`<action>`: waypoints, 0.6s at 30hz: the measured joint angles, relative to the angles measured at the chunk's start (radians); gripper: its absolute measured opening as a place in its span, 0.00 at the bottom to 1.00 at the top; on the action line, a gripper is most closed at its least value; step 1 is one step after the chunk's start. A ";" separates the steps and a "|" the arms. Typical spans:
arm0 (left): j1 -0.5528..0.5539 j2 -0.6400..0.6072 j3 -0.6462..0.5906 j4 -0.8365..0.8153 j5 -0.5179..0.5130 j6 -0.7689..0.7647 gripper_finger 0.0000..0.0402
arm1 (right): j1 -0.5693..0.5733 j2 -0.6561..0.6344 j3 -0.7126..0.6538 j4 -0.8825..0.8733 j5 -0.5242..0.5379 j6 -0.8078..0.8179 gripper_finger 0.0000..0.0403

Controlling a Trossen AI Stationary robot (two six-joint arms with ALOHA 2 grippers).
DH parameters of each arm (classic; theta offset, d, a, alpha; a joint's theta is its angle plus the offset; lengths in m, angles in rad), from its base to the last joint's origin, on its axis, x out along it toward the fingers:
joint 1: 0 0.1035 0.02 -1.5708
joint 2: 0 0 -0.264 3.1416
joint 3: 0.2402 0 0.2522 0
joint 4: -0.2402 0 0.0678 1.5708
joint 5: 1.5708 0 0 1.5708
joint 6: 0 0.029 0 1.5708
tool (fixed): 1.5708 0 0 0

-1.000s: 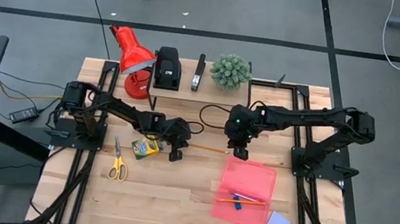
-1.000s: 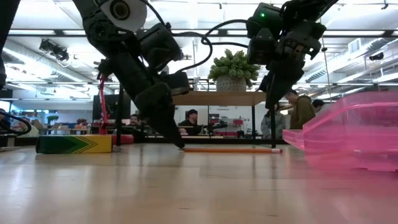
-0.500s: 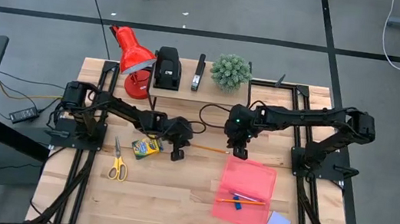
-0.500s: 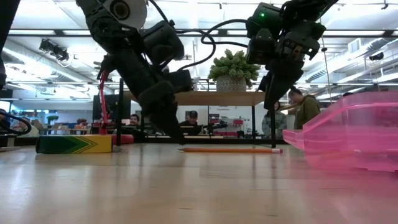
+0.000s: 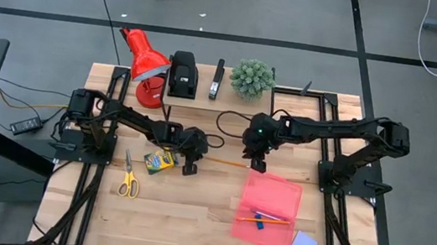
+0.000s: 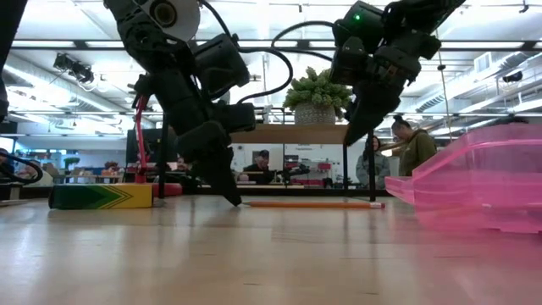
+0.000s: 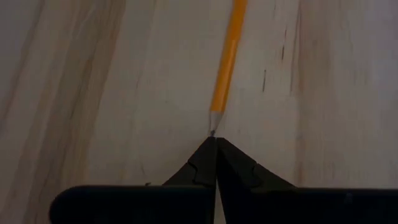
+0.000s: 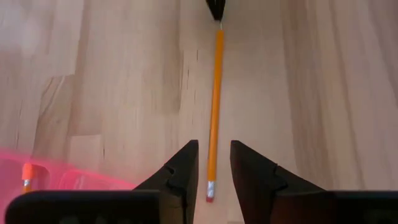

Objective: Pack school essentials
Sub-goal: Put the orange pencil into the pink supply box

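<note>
Pale wooden worktop (image 5: 189, 220) in an open office; people sit beyond it. Left hand (image 7: 215, 146) closed, empty, at the orange pencil (image 8: 214, 106) tip; right hand (image 8: 214, 163) parted above its eraser end. Pink case (image 6: 483, 182) is cut off.

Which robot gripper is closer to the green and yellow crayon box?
Left. The left gripper, shut, sits just beside the green and yellow crayon box; the right gripper hangs farther off, near the pink case.

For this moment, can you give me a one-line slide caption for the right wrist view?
Right gripper with open jaws above the eraser end of an orange pencil lying on the wooden table; the left gripper meets its tip.
</note>
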 joint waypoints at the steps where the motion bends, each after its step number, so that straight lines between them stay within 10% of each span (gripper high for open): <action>1: 0.000 0.000 0.000 0.001 -0.001 -0.004 0.03 | 0.000 0.000 -0.008 0.005 0.000 0.009 0.25; 18: 0.000 0.000 0.035 -0.008 -0.001 0.010 0.03 | 0.074 0.000 -0.093 0.017 -0.010 0.040 0.25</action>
